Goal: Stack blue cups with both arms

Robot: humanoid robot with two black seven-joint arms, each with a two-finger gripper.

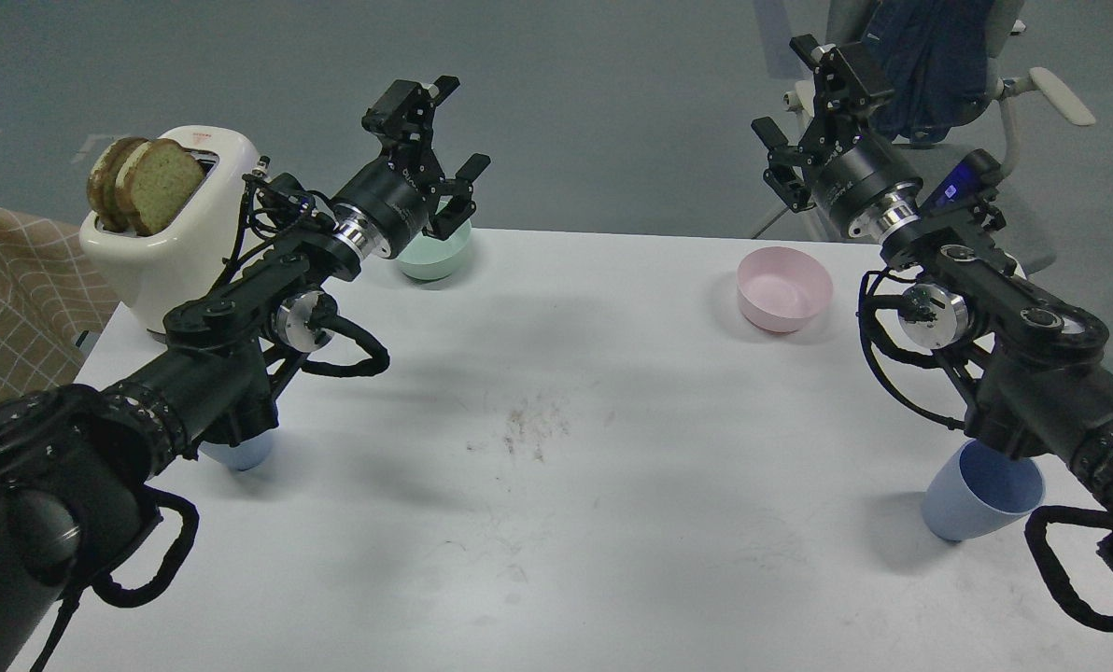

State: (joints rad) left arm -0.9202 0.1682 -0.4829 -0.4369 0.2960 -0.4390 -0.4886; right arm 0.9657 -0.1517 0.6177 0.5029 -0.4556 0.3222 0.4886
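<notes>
One blue cup (979,493) stands upright near the table's right front, partly under my right forearm. The other blue cup (242,453) is mostly hidden beneath my left arm at the left; only its lower part shows. My left gripper (444,131) is raised high over the far left of the table, open and empty, above the mint-green bowl. My right gripper (795,93) is lifted beyond the table's far right edge, open, holding nothing. Both grippers are far from the cups.
A mint-green bowl (437,254) sits at the far left, a pink bowl (784,289) at the far right. A white toaster (169,229) with bread slices stands at the left edge. A chair (939,56) stands behind the table.
</notes>
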